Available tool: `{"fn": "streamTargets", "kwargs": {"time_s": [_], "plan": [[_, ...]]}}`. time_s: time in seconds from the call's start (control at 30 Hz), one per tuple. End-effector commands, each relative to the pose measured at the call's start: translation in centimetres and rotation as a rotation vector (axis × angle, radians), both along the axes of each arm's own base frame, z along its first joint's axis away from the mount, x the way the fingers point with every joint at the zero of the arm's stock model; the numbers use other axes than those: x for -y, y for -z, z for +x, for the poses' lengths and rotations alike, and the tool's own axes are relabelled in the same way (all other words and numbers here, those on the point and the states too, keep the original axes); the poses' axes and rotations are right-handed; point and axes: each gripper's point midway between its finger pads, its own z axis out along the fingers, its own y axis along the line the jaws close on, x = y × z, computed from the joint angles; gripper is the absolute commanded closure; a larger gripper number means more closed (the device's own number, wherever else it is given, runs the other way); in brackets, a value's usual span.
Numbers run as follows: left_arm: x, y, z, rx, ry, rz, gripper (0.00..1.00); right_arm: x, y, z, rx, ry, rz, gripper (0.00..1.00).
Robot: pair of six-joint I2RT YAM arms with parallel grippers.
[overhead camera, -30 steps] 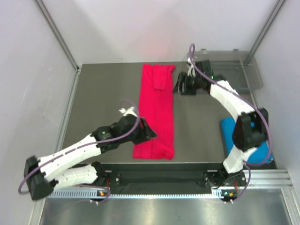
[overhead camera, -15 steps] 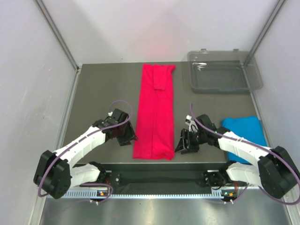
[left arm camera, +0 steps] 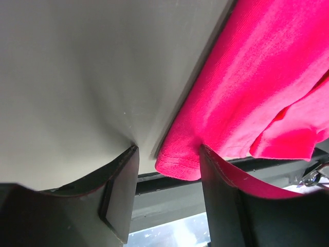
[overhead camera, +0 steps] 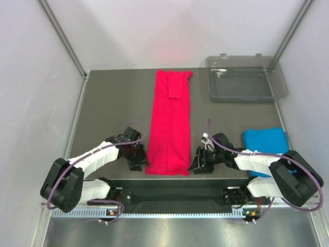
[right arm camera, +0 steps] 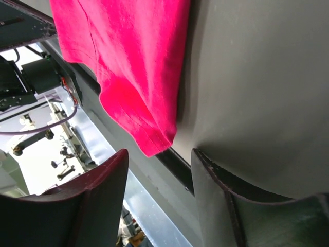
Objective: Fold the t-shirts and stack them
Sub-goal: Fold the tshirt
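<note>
The crimson-pink t-shirt (overhead camera: 171, 123) lies folded into a long narrow strip down the middle of the table. My left gripper (overhead camera: 139, 163) is at its near left corner and stands open. In the left wrist view the corner hem (left arm camera: 177, 163) sits between the two fingers (left arm camera: 121, 190). My right gripper (overhead camera: 195, 165) is at the near right corner, also open. In the right wrist view that corner (right arm camera: 154, 144) lies just beyond the fingertips (right arm camera: 211, 190). The sky blue t-shirt (overhead camera: 264, 140) rests folded at the right, partly behind the right arm.
A clear grey plastic tray (overhead camera: 277, 85) stands at the back right. The table's near edge and the black rail (overhead camera: 175, 185) run just below the pink t-shirt's hem. Pale walls close in on both sides.
The right arm swung from the shirt's far end by the tray down to its near right corner. The left gripper slid back from the shirt's left edge to the near left corner.
</note>
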Motion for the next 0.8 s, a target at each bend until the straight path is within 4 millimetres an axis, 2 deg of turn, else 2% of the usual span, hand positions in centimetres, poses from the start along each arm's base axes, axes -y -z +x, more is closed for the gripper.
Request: {"fn": "streamTargets", "kwargs": {"time_s": [0.0,0.2,0.33,0.37,0.43,0.57,0.6,0.63,0.7,0.77], "plan": [[0.1,0.0,0.9,0.027,0.034,0.005,0.45,-1.5,-1.2,1.0,0.058,-0.018,0.067,0.48],[0.1,0.9,0.3,-0.029,0.065,0.022,0.48,-1.6,-0.6,1.2,0.041,-0.005,0.053,0.51],[-0.1,1.2,0.2,-0.042,0.074,0.033,0.62,-2.2,-0.4,1.2,0.021,-0.017,0.066,0.53],[-0.4,1.2,0.3,-0.033,0.068,0.047,0.7,-2.3,-0.4,1.4,0.023,-0.015,0.069,0.53],[-0.5,1.0,0.5,-0.015,0.067,0.048,0.74,-2.4,-0.2,1.4,0.016,-0.015,0.063,0.59],[-0.5,0.9,0.5,-0.019,0.075,0.043,1.0,-2.1,0.3,1.0,0.005,-0.015,0.042,0.75],[-0.4,1.0,0.1,-0.03,0.08,0.037,1.0,-1.7,0.8,0.5,-0.016,-0.018,0.015,0.79],[-0.3,1.1,-0.1,-0.042,0.082,0.028,1.0,-1.4,1.0,0.3,-0.017,-0.023,-0.002,0.9],[-0.4,1.4,-0.7,-0.062,0.076,0.025,1.0,0.2,2.5,-0.6,-0.034,-0.029,-0.11,1.0],[-0.3,1.5,-1.2,-0.064,0.072,0.004,1.0,1.2,2.9,-0.6,0.006,-0.03,-0.167,1.0]]}}
